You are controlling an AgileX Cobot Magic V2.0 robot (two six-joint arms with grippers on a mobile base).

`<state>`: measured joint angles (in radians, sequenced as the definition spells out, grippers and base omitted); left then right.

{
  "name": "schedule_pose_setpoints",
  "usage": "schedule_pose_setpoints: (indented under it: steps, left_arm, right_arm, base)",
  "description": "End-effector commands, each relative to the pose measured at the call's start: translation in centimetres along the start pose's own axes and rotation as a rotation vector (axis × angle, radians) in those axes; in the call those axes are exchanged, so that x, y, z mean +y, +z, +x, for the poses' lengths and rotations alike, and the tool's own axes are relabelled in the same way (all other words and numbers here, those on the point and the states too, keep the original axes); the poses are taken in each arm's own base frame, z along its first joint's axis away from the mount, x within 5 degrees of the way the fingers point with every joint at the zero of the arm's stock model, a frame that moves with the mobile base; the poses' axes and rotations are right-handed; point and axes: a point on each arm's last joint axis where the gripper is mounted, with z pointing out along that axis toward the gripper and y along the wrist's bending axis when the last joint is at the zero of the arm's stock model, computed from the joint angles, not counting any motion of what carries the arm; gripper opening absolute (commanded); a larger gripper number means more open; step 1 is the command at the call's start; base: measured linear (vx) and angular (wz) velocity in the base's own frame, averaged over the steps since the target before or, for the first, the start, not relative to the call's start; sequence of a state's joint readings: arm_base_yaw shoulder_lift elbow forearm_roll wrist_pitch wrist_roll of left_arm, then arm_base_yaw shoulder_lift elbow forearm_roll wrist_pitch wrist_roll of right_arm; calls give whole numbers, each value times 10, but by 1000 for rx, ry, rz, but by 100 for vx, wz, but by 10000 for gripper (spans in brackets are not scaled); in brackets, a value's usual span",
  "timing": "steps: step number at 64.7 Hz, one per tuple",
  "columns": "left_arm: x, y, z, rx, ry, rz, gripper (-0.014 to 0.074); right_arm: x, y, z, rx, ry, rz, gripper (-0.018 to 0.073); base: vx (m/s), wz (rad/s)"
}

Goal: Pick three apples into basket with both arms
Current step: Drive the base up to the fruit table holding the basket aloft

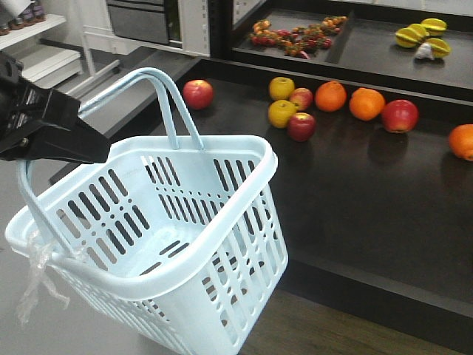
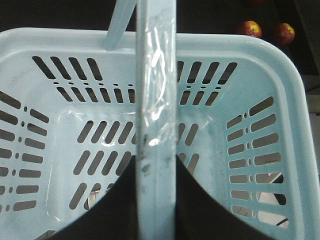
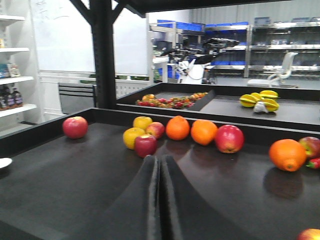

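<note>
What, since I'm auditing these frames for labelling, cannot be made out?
- Right wrist view: red fruit at the bottom edge, mostly cut off.
- Front view: small fruit in the back tray, too small to name.
- Left wrist view: basket floor, partly hidden by its handle and the left tool.

left pincer (image 2: pixel 155 170) clamps the basket handle (image 2: pixel 156 75); right pincer (image 3: pixel 160 159) is pressed fully together.

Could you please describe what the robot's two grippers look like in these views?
Both are matte black, with no visible markings or cables. The left gripper is an angular, wedge-shaped housing with flat faceted panels tapering toward its tip. The right gripper shows two smooth, broad fingers with rounded tips that widen toward the camera.
</note>
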<state>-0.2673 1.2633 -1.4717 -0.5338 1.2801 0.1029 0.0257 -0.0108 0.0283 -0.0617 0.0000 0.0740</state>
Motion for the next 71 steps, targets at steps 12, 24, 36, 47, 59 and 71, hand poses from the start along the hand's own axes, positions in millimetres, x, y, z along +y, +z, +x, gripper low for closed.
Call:
schedule_pose_setpoints:
  steps: [12, 24, 36, 47, 59, 71]
  left_arm:
    - [-13, -13, -2, -74, 3, 60, -7]
    - [-13, -13, -2, -74, 3, 60, -7]
    - [-13, -13, -2, -74, 3, 60, -7]
    - [-13, -13, -2, -74, 3, 60, -7]
    - [-13, -13, -2, -74, 3, 60, -7]
    - [-13, -13, -2, -74, 3, 60, -7]
  right_arm:
    - [0, -1, -2, -69, -8, 1, -5]
    - [0, -1, -2, -69, -8, 1, -5]
    - [0, -1, -2, -69, -8, 1, -5]
    - [0, -1, -2, -69, -8, 1, -5]
    - [0, -1, -2, -69, -8, 1, -5]
    - [0, -1, -2, -69, -8, 1, -5]
  base:
    - [5, -29]
    - [5, -25]
    - [5, -19]
    - [6, -12]
    - [9, -8]
    - [11, -9]
